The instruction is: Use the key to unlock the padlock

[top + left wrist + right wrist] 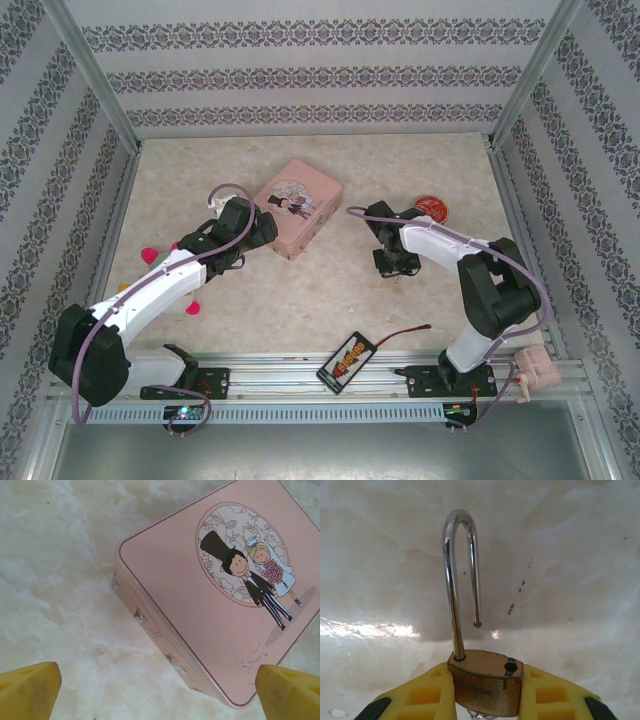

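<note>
Yellow fingers [427, 695] of my right gripper [485, 697] are clenched on the padlock [487, 680], one pad on each side of its brass body. Its shackle [451, 580] stands up toward 12 o'clock. The short leg hangs free above its hole on the 3 o'clock side of the body's top, so the lock is open. A silvery bit [480, 714] peeks out under the body at 6 o'clock; too little shows for me to name it.

From above, my right gripper [395, 262] hangs low over the table [300, 300], with a round red lid [432, 207] at its 1 o'clock. My left gripper [262, 228] sits at the 8 o'clock corner of the pink tin [297, 207]. Its fingers [27, 690] are spread wide with nothing between them, and the tin lies flat toward 1 o'clock from them.
</note>
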Tool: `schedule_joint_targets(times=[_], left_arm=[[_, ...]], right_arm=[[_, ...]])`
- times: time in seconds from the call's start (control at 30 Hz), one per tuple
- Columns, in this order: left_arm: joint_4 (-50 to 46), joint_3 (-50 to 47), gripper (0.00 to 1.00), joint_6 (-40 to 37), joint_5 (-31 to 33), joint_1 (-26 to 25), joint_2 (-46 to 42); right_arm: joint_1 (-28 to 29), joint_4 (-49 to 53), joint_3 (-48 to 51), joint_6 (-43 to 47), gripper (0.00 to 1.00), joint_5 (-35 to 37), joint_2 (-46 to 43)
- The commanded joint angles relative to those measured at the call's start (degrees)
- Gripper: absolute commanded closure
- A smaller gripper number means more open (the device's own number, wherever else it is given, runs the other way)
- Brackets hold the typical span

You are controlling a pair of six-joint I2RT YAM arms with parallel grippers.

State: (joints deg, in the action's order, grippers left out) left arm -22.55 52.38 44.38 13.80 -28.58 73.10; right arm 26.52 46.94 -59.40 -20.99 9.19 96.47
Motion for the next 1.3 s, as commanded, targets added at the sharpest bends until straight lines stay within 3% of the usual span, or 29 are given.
schedule_joint_targets(times=[0.0, 0.27, 0.63, 1.03, 1.2, 1.27], left_arm=[[-0.58, 1.07, 0.01, 0.22, -1.09, 0.76, 0.44], [0.16, 1.68, 0.01, 1.48, -3.06, 0.81, 2.09], [0.49, -0.23, 0.01, 2.10, -2.62, 0.84, 1.10], [0.30, -0.49, 0.01, 1.53, -4.38, 0.84, 0.14], [2.74, -1.83, 0.01, 3.16, -5.72, 0.84, -0.41], [3.33, -2.17, 0.01, 3.81, -5.63, 0.87, -0.33]], right_arm=[[1.03, 0.90, -1.29, 0.67, 0.99, 0.45, 2.02], [2.08, -0.44, -2.09, 1.31, 0.90, -3.85, 5.64], [2.74, 0.64, -3.61, 1.48, 0.51, -5.35, 6.18], [1.40, 3.26, -10.44, 3.45, 0.41, -5.22, 0.29], [-1.79, -0.06, -17.36, 6.06, 0.36, -11.77, 0.92], [-3.14, -2.01, -21.24, 7.27, 0.23, -14.90, 2.69]])
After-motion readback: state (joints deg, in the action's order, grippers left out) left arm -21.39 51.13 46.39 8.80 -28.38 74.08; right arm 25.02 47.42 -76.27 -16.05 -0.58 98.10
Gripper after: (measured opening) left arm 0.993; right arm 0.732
